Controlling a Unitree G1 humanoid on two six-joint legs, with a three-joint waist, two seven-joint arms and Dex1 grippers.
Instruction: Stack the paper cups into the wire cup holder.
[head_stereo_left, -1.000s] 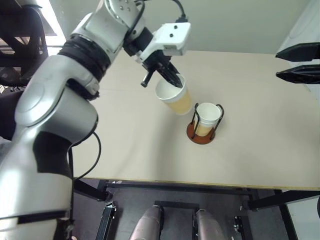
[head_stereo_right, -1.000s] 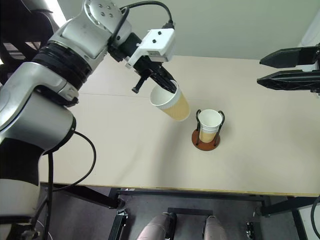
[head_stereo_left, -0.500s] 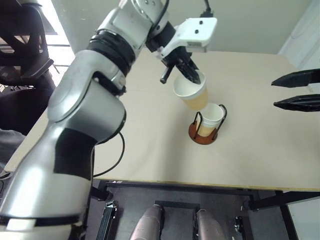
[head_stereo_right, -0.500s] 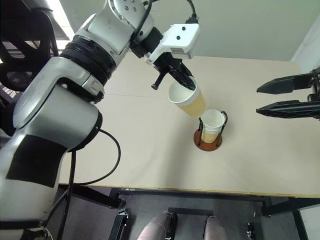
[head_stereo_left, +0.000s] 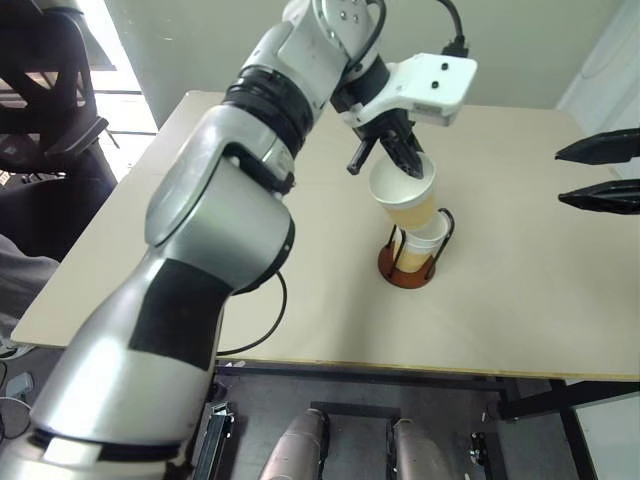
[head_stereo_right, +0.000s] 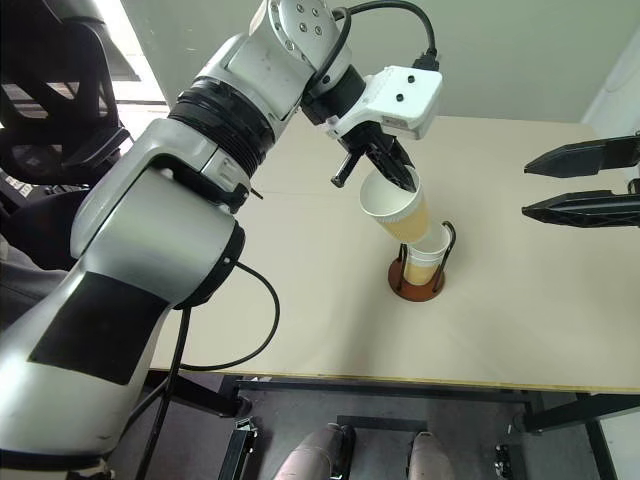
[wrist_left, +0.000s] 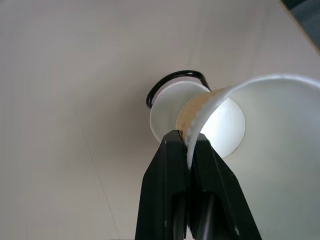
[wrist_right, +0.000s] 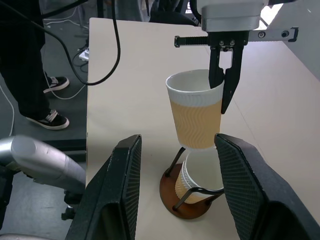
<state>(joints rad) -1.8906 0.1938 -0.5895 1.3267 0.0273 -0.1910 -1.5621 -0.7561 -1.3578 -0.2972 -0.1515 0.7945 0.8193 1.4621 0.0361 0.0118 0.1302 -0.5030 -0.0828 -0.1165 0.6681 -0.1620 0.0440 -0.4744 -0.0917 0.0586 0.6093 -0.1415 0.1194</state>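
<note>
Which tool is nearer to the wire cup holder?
Left. The left tool, gripping a paper cup, hangs just above the wire cup holder; the right tool stays far aside.

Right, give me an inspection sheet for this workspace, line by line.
Surface: beige table, bare apart from the job's things.
Job's things: wire cup holder holds a stacked cup; second paper cup hangs just above it, not yet seated.
Clutter: nothing seen.
Grippers: left gripper pinches the upper cup's rim; right gripper open, holding nothing, off to the side.
Cables: black cable along the left arm.
Surroundings: a person's legs and shoes on the floor beside the table.
</note>
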